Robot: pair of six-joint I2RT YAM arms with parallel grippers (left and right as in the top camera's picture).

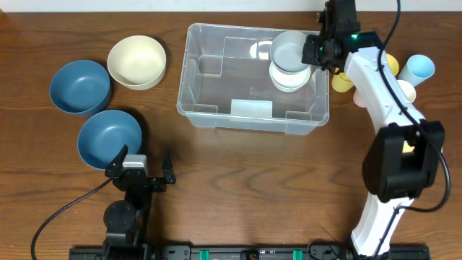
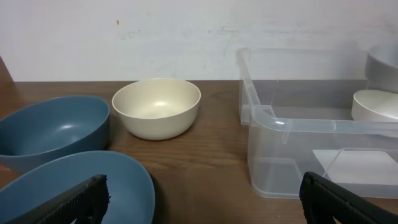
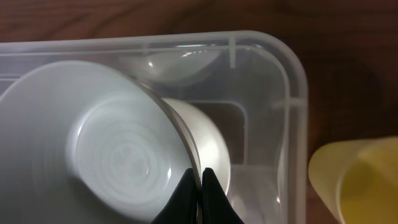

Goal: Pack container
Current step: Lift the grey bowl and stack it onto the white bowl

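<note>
The clear container [image 1: 189,79] stands at the table's middle back. Inside its right end sits a white bowl [image 1: 289,81]. My right gripper [image 1: 315,52] is shut on the rim of a pale grey bowl [image 1: 290,50], which it holds tilted above the white one. In the right wrist view the fingertips pinch the grey bowl [image 3: 93,149] at its rim, with the white bowl [image 3: 208,140] behind it and the container's corner [image 3: 298,81] beyond. My left gripper [image 1: 142,160] stands open and empty near the front left, beside a blue bowl [image 1: 108,137]; its fingers [image 2: 74,199] frame the gap between that bowl and the container [image 2: 292,124].
A second blue bowl [image 1: 79,87] and a cream bowl [image 1: 137,61] lie left of the container. Right of it, under my right arm, are a yellow cup [image 1: 341,79], a light blue cup [image 1: 419,68] and a cream cup [image 1: 406,90].
</note>
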